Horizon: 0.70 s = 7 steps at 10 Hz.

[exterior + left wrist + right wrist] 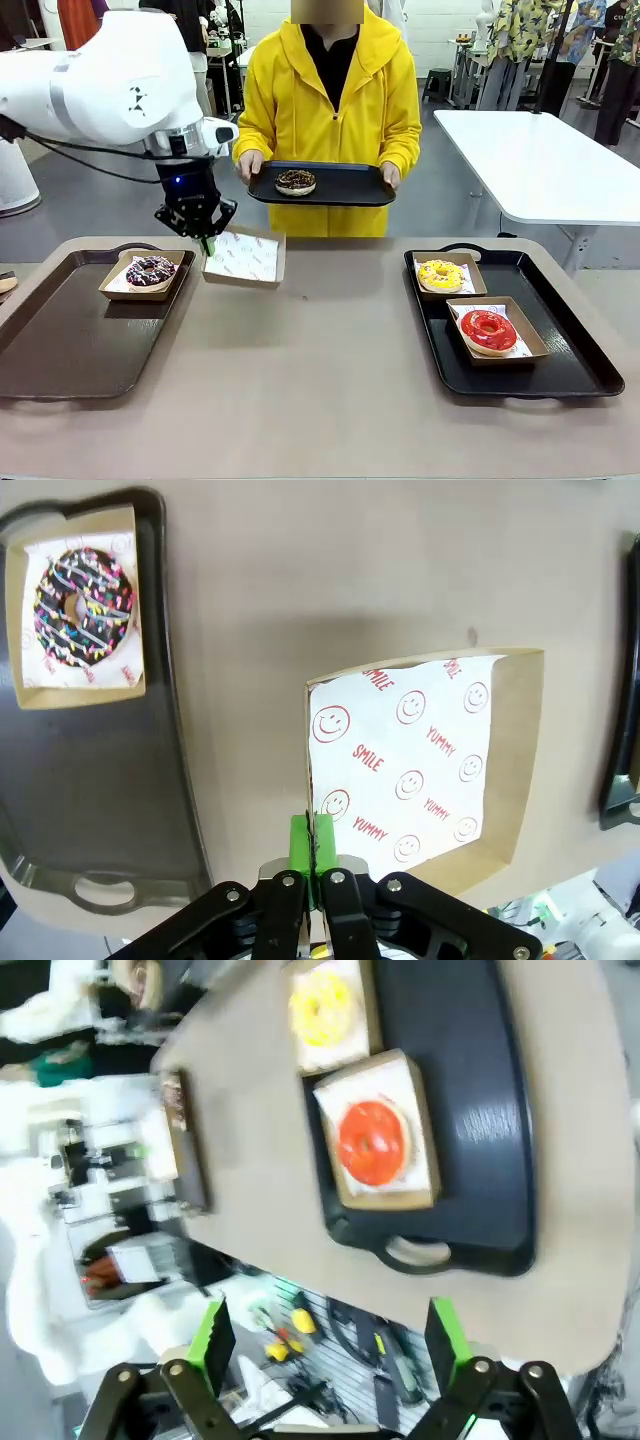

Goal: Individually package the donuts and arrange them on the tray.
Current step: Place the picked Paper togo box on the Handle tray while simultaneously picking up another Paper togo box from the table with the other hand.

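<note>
Left wrist view: left gripper jaws pinch the empty box wall at lower centre; keep it level. Right gripper gapes empty.

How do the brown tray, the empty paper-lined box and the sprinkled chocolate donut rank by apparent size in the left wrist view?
1. Dark brown plastic tray, though partly cut off.
2. Empty cardboard box with smiley-print paper; it's nearer the camera, which inflates it.
3. Chocolate ring donut with coloured sprinkles.

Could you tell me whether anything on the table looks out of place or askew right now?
Only the empty box: it sits tilted off the table, between the trays, its rim pinched by the left end effector. The boxed donuts sit neatly.
</note>
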Motion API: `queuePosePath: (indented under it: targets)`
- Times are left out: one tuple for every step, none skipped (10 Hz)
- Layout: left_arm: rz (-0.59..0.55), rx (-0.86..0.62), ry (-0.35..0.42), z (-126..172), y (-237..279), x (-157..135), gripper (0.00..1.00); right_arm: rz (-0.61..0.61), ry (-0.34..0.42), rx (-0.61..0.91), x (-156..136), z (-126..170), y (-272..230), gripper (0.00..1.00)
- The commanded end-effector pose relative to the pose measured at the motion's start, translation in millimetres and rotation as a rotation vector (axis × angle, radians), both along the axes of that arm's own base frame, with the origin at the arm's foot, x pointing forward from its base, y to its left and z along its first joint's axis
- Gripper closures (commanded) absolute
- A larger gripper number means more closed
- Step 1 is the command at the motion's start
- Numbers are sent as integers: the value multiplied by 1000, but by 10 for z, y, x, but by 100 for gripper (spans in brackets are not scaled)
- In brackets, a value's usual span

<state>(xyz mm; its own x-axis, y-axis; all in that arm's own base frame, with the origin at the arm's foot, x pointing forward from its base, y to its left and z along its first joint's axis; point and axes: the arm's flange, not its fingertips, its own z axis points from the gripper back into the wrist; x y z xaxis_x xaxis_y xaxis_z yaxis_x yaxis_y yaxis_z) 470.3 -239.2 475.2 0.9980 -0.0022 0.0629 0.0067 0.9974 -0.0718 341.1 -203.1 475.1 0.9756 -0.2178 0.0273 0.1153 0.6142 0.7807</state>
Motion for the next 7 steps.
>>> queuePosePath:
  targets:
    - [11, -4, 5, 84, -84, 164, 100, 57, -129, 189, 294, -268, -356, 0]
    - [15, -3, 6, 140, -132, 233, 100, 48, -175, 248, 297, -391, -512, 0]
    - [9, 11, 3, 191, -188, 296, 100, 39, -219, 287, 273, -531, -631, 0]
    - [4, 31, 5, 233, -234, 366, 100, 40, -252, 302, 236, -668, -714, 0]
    - [6, 47, 8, 268, -275, 452, 100, 34, -270, 316, 197, -790, -778, 0]
    - [9, 58, 14, 282, -298, 538, 100, 30, -264, 321, 167, -859, -805, 0]
    - [1, 64, 23, 283, -310, 623, 100, 27, -257, 313, 141, -893, -806, 0]
